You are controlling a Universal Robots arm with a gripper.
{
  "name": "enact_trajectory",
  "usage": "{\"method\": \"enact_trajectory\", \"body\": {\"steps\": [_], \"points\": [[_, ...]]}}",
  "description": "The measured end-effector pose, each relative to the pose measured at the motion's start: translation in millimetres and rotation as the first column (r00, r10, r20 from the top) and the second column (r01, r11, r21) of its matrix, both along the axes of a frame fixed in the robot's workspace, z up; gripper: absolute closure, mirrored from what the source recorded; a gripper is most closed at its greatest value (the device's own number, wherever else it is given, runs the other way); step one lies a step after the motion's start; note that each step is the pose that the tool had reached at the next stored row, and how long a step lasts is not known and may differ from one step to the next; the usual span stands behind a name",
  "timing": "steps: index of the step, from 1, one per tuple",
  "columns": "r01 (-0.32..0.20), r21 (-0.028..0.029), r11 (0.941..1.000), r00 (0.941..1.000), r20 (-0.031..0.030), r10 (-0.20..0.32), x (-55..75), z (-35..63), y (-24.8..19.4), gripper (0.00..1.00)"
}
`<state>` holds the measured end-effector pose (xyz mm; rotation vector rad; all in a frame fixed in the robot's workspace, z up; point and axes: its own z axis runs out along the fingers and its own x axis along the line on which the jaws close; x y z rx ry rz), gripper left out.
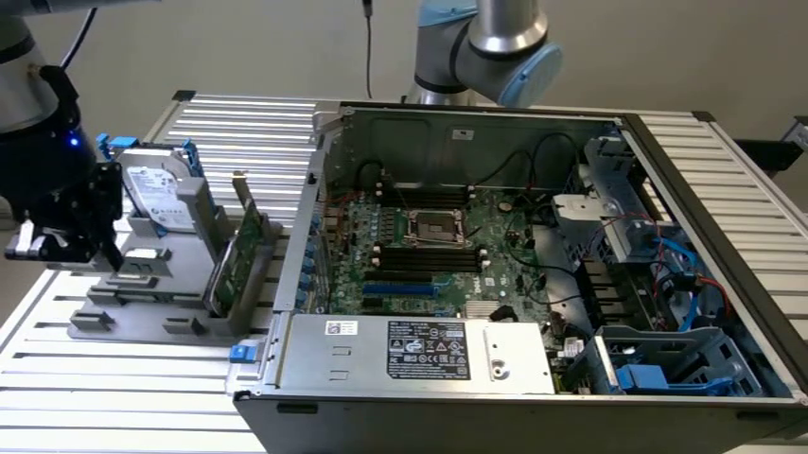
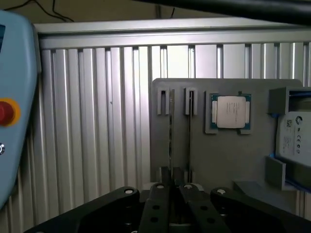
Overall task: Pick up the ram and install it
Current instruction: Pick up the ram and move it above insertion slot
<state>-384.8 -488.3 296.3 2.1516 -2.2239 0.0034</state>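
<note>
Now my tool [image 2: 173, 190] hangs over the grey holder [image 1: 127, 326] at the exterior view's left, on the slatted surface [image 1: 114, 397] beside the open computer case [image 1: 505, 421]. Seen from the wrist, the ram [image 2: 171, 136] is held on edge in my tool, lifted out of its slot in that holder. A second thin stick [image 2: 189, 136] stands just beside it, and a processor chip [image 2: 231, 111] lies near them. A hard drive [image 1: 158, 199] stands upright in the holder. My tool is clenched.
</note>
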Motion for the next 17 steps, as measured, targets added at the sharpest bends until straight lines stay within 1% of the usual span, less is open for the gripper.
{"method": "enact_trajectory", "body": {"steps": [5, 8, 13, 17], "points": [[0.000, 0.0000, 1.0000, 1.0000, -0.0008, 0.000, 10.3, 17.9, 5.2, 0.86], [0.000, 0.0001, 1.0000, 1.0000, -0.0018, 0.000, 18.0, 27.7, 7.2, 0.86], [0.000, 0.0001, 1.0000, 1.0000, -0.0057, 0.000, 31.4, 42.3, 10.0, 0.86], [0.000, 0.0001, 1.0000, 0.9999, -0.0102, 0.000, 42.3, 52.4, 12.0, 0.86]]}}
